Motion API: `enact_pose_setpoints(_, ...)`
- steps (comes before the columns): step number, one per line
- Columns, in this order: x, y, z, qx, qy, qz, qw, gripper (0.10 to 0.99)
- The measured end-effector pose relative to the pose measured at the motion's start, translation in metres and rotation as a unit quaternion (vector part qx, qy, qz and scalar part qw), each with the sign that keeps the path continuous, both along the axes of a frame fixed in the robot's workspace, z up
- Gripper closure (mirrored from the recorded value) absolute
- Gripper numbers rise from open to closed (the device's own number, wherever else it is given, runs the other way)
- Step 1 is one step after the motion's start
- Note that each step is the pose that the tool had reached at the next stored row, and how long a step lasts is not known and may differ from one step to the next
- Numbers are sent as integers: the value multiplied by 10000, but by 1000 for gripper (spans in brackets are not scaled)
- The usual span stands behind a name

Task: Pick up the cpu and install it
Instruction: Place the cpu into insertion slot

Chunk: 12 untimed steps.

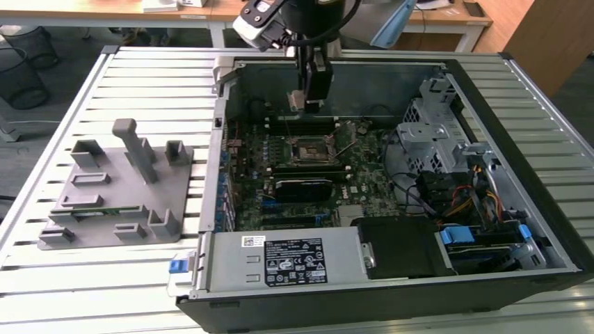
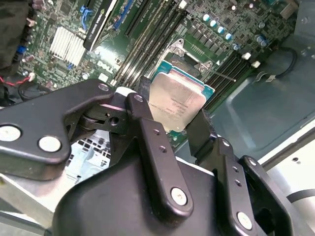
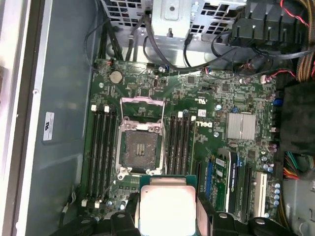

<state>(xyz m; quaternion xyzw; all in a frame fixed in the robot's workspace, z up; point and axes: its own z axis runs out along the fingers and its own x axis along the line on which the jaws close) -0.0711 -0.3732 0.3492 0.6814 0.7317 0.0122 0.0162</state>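
1. Currently the gripper (image 1: 309, 99) hangs inside the open computer case (image 1: 554, 209), above the motherboard (image 1: 366, 184) and toward the case's far wall in the exterior view.
2. Jaws are closed partway onto the cpu (image 2: 176, 98), with one finger (image 2: 144, 92) against each of two opposite edges. The chip is held flat, its silver top facing the wrist cameras.
3. The cpu is up off the board, not seated. In the first wrist view the cpu (image 3: 167, 206) sits just beside the socket (image 3: 140, 147), offset from it rather than over it.
4. Socket is open: contact field exposed, metal frame (image 3: 141, 105) flipped back, memory slots (image 3: 103, 147) on either side.
5. A grey fixture (image 1: 121, 188) rests on the slatted table (image 1: 139, 76) at the exterior view's left, well apart from the gripper.
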Motion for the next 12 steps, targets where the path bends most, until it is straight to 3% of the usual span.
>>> enact_pose_setpoints(12, 23, 54, -69, 0, 0, -131, 9999, 545)
